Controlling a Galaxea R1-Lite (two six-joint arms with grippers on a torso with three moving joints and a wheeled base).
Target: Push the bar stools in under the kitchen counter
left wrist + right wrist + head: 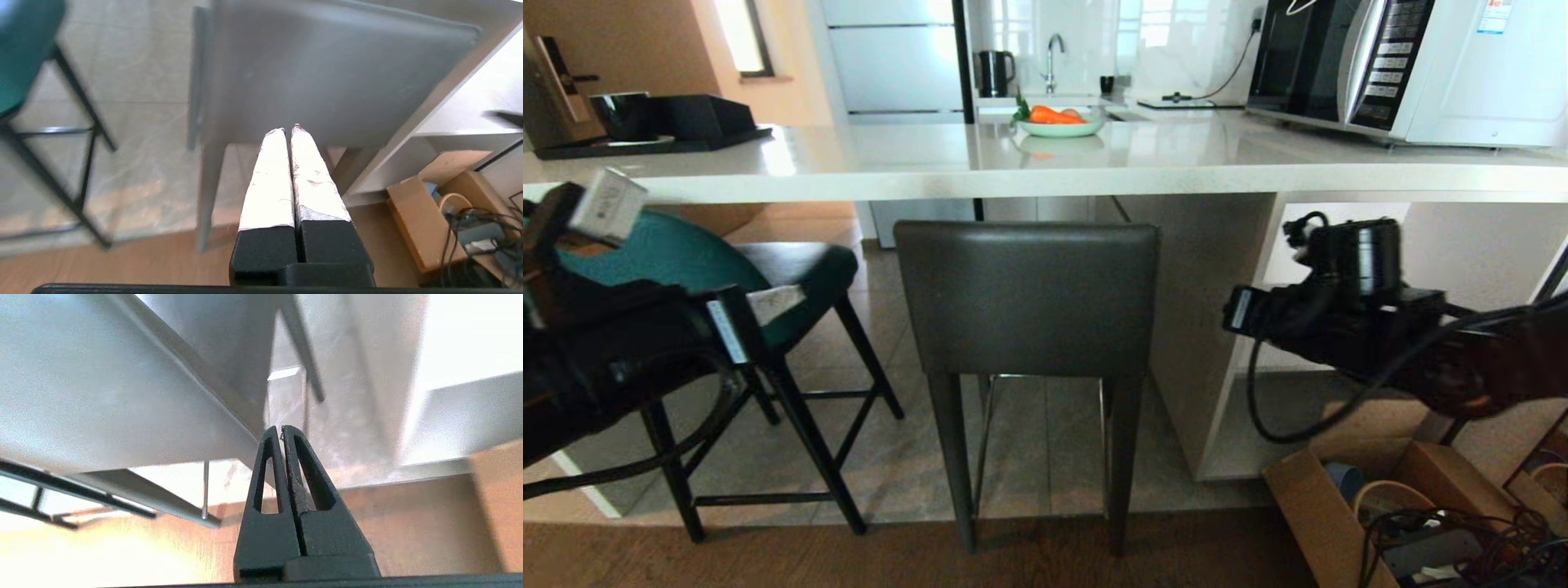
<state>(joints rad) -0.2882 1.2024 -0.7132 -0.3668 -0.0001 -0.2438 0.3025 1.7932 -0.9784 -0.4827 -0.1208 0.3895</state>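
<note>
The dark grey bar stool (1027,298) stands in the middle, its square back toward me and just below the edge of the white kitchen counter (915,167). The teal bar stool (686,261) stands at the left on thin black legs, turned at an angle, partly hidden by my left arm. My left gripper (783,300), with white-taped fingers, is shut and empty (288,130); it points at the grey stool's back (327,73) from the left. My right gripper (1235,314) hangs to the right of that stool, shut on nothing (282,428), near the corner of the back (102,396).
The grey side panel of the counter's open shelf unit (1217,327) stands just right of the grey stool. An open cardboard box of cables (1405,523) sits on the floor at the right. On the counter are a microwave (1405,65), a bowl of carrots (1062,122) and a black tray (654,135).
</note>
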